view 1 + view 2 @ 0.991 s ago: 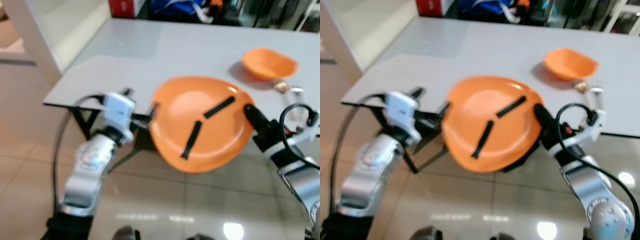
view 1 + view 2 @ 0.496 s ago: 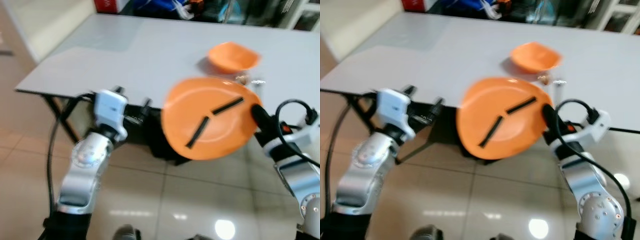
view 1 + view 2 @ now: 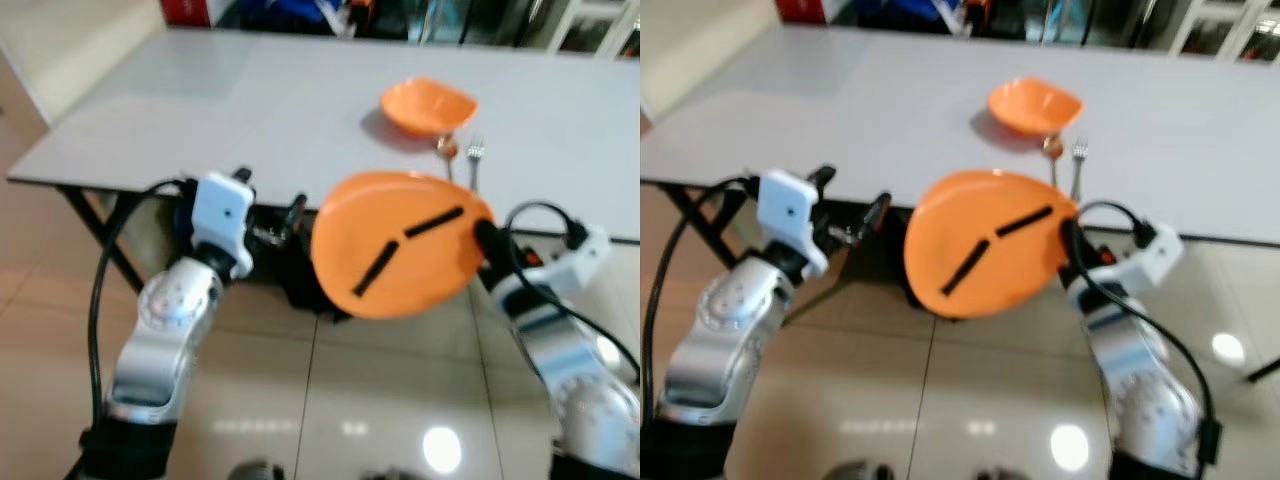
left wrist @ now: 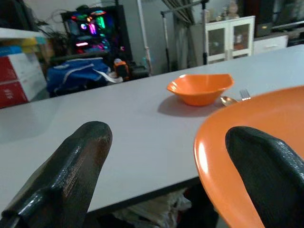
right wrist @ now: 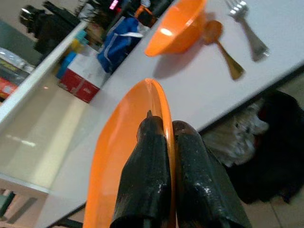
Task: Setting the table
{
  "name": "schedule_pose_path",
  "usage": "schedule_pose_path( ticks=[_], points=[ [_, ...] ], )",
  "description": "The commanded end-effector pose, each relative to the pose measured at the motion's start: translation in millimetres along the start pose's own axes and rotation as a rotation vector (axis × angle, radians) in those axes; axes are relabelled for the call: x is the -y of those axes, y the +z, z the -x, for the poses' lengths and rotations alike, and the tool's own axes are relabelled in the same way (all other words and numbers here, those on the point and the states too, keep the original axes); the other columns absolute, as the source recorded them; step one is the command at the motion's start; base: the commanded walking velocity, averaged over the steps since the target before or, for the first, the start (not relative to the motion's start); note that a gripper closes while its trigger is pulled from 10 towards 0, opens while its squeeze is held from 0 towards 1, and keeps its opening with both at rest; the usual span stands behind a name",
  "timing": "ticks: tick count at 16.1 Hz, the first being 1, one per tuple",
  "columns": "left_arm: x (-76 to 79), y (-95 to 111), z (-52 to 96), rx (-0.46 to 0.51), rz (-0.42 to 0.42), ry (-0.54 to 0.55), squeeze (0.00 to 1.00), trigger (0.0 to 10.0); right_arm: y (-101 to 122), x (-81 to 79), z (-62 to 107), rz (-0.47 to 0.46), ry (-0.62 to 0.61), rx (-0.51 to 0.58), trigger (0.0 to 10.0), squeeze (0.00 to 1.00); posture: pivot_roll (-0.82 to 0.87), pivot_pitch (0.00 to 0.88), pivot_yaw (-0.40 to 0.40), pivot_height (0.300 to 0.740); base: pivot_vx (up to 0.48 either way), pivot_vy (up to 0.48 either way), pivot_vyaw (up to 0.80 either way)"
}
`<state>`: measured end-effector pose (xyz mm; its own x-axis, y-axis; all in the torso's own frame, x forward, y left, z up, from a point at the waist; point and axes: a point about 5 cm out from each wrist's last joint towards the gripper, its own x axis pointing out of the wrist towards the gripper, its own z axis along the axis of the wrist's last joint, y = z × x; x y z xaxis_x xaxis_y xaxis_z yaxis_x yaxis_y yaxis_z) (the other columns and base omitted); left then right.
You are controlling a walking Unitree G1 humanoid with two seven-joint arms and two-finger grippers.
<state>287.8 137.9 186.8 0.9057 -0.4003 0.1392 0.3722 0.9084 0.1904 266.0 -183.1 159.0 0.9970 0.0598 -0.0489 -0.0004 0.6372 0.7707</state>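
Observation:
A large orange plate point(image 3: 385, 225) with two black strips on it hangs tilted in front of the grey table's point(image 3: 250, 110) near edge. My right gripper point(image 3: 484, 237) is shut on its right rim; in the right wrist view both fingers point(image 5: 147, 166) pinch the plate point(image 5: 114, 161). My left gripper point(image 3: 272, 212) is open beside the plate's left rim, not touching it. In the left wrist view the plate's rim point(image 4: 237, 142) lies near one of its fingers point(image 4: 266, 161). An orange bowl point(image 3: 428, 104) sits on the table with a spoon point(image 3: 443, 148) and a fork point(image 3: 475, 155) just before it.
Dark bags point(image 3: 305, 285) lie under the table by its black legs point(image 3: 95, 230). The near left part of the tabletop is bare. Shiny tiled floor point(image 3: 330, 400) lies below the arms. A red box point(image 3: 185, 10) and dark clutter stand beyond the far edge.
The view has swung, so bowl and table sit differently. The left gripper, at the plate's left rim a second ago, now stands apart from it; the right gripper alone holds the plate.

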Motion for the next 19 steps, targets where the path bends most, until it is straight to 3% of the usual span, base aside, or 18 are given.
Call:
schedule_pose_path(
  ticks=[1,10,19],
  points=[
    [3.4,1,0.8,0.000,0.010,-0.019,0.00,10.0,5,-4.5,-4.5,0.022,0.014,0.039,10.0,0.00,0.07,0.073,0.012,0.740,0.409,0.000,0.00],
    [-0.1,0,8.6,-0.019,-0.010,-0.025,0.00,10.0,-6,-4.3,-18.2,-0.016,-0.017,0.043,10.0,0.00,0.10,0.049,0.002,0.740,0.410,0.000,0.00],
    [2.5,0,8.7,-0.025,-0.022,-0.048,0.00,10.0,-7,5.9,-10.0,-0.072,-0.035,0.031,10.0,0.00,0.10,0.051,0.012,0.740,0.400,0.000,0.00]
  ],
)
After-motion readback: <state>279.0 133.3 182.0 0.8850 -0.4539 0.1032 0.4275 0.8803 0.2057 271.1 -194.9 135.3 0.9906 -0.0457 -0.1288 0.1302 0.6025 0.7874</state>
